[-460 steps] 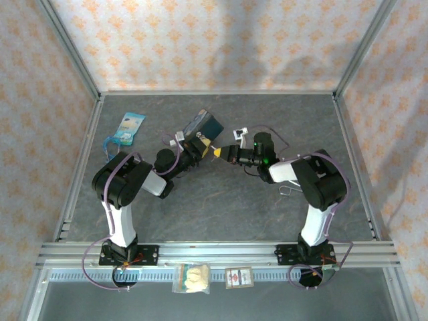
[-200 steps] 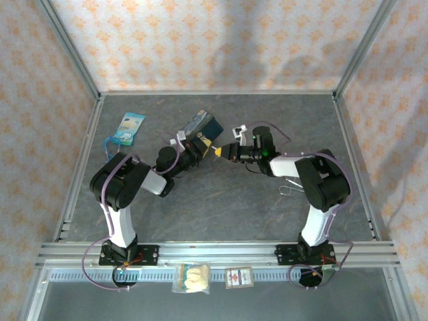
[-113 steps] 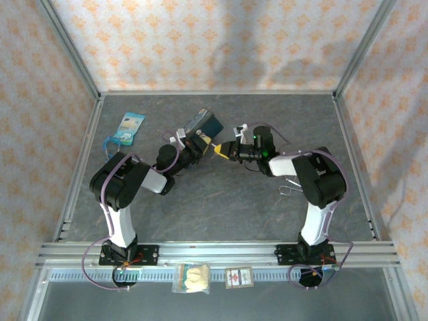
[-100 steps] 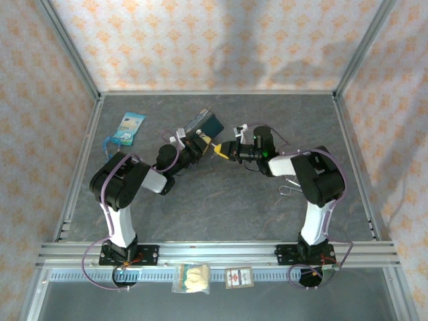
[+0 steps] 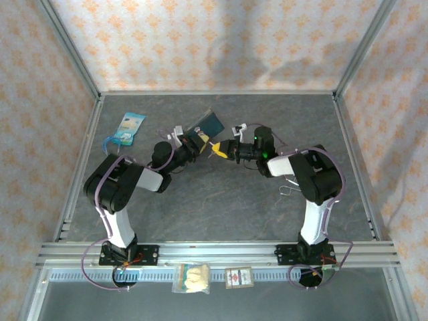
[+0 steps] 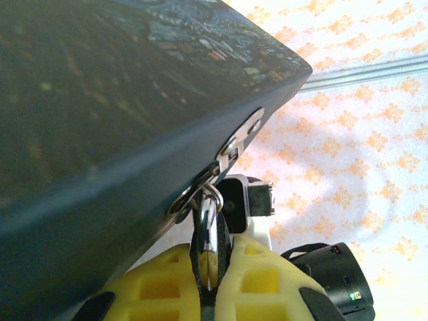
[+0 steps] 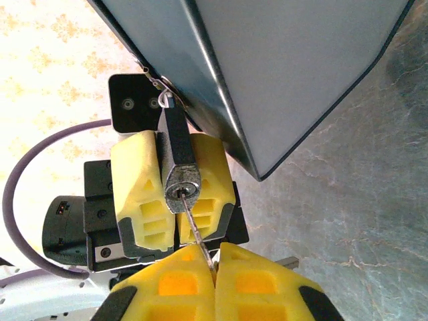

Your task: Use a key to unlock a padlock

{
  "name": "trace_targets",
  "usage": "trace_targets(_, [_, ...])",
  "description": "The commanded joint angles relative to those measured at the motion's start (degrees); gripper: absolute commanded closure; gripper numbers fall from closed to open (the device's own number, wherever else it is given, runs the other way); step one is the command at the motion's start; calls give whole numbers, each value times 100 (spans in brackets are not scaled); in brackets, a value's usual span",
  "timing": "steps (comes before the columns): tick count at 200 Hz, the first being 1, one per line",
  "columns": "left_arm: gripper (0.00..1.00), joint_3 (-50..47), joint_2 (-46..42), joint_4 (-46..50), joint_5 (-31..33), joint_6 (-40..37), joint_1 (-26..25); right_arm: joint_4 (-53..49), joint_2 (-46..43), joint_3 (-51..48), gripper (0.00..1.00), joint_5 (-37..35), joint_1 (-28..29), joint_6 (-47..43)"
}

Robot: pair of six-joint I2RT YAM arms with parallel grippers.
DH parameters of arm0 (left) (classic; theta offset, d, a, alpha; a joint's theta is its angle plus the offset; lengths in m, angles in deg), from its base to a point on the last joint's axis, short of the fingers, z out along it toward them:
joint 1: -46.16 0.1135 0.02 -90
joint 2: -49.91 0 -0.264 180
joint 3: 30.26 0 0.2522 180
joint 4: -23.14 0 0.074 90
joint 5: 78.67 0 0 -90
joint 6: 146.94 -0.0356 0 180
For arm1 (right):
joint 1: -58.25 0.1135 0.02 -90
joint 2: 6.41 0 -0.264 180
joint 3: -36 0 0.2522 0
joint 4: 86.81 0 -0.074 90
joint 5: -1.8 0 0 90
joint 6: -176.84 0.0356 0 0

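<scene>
Pinching key (image 7: 198,237) tight in right gripper (image 7: 215,264), blade aligned tip-first with keyhole (image 7: 181,193) dead ahead, padlock (image 7: 175,157) clamped in left gripper (image 6: 211,264).

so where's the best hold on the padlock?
Grip the padlock by its body's two flat sides, from the side opposite the key. The keyhole end faces the key and the shackle hangs in the hasp of the tin, so only the sides are free; the left fingers clamp there.
</scene>
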Motion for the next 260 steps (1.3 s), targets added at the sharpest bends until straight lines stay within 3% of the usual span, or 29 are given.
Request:
trace_targets(1, [100, 210, -337, 786, -1243, -619, -234, 1464, 105, 189, 100, -275, 15, 568])
trace_targets(46, [100, 78, -467, 899, -1336, -654, -282, 2408, 406, 308, 100, -452, 9, 1427])
trace_targets(123, [100, 267, -6, 92, -1421, -144, -711, 2312, 594, 372, 100, -707, 60, 1283])
trace_targets(138, [100, 269, -68, 346, -1294, -284, -670, 1935, 506, 323, 100, -741, 60, 945])
trace_targets(183, [100, 263, -367, 1132, -789, -755, -413, -684, -150, 204, 100, -1215, 61, -1233])
trace_targets(260, [100, 210, -432, 1146, -330, -662, -5, -455, -192, -464, 100, -1391, 51, -1158])
